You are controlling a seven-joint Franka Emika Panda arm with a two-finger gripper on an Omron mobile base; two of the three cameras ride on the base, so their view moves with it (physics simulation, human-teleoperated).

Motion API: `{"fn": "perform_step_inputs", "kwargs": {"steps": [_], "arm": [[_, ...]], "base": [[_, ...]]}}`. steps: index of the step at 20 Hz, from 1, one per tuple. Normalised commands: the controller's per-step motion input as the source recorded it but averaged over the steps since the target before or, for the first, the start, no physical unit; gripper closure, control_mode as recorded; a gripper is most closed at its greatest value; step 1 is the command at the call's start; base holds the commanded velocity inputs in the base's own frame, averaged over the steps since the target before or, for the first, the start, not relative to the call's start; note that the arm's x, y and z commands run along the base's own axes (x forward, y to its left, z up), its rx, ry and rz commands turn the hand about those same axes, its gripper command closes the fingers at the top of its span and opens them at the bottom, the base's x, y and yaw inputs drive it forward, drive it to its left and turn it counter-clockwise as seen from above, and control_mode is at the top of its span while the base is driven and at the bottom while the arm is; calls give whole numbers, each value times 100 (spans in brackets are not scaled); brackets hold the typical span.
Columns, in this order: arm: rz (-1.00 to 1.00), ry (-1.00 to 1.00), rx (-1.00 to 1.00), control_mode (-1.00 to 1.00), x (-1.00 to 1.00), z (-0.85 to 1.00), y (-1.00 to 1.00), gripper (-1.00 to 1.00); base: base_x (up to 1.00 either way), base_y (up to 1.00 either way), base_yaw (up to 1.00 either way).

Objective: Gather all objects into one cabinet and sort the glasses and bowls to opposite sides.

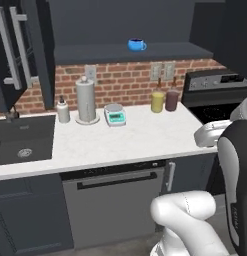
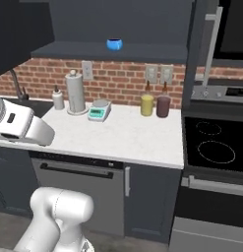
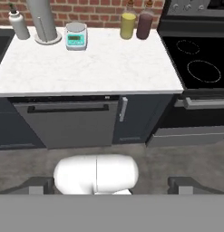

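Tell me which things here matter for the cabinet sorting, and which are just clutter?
Job: blue mug on the open cabinet shelf; open gripper.

Clutter: paper towel holder, kitchen scale, soap bottle, yellow canister, brown canister, stove.

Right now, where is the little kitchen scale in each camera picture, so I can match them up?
Left base view: the kitchen scale sits mid-counter near the brick wall, right of the paper towel holder.
Right base view: left of centre, again just right of the holder.
Hand view: upper left, beside the holder.
Shared landmark: the paper towel holder.
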Motion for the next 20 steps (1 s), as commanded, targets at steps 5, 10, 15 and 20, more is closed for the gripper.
{"fn": "perform_step_inputs", "kwargs": {"steps": [5, 10, 15, 20], "arm": [[0, 0, 0, 100, 0, 0, 0, -100], [0, 0, 0, 100, 0, 0, 0, -100], [0, 0, 0, 100, 0, 0, 0, -100], [0, 0, 0, 100, 0, 0, 0, -100]], "base": [[77, 0, 0], [66, -3, 0], [45, -17, 0], [29, -21, -5]]}}
